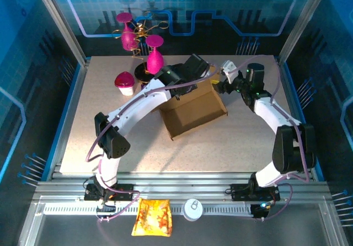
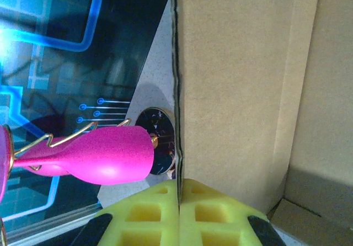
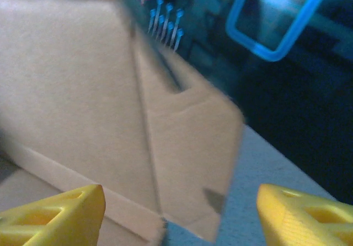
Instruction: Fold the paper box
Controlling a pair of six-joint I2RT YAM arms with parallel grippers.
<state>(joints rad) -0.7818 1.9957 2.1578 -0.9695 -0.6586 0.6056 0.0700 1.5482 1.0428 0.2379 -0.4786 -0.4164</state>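
The paper box [image 1: 193,112], plain brown cardboard, lies open in the middle of the table with its back wall standing up. My left gripper [image 1: 182,89] reaches over that back wall. In the left wrist view its yellow pads [image 2: 209,213] are shut on the wall's thin edge, and the box's inner panel [image 2: 237,91] stretches away to the right. My right gripper [image 1: 222,83] hovers at the box's right rear corner. In the right wrist view it [image 3: 179,218] stands open, and a blurred side flap [image 3: 190,146] lies ahead between the fingers, apart from both.
A gold rack with pink glasses [image 1: 140,39] stands at the back left, close behind the box, and one pink glass [image 2: 105,155] is beside my left fingers. A pink cup [image 1: 124,83] sits left of the box. A snack packet [image 1: 151,217] and a white disc [image 1: 193,209] lie on the front rail.
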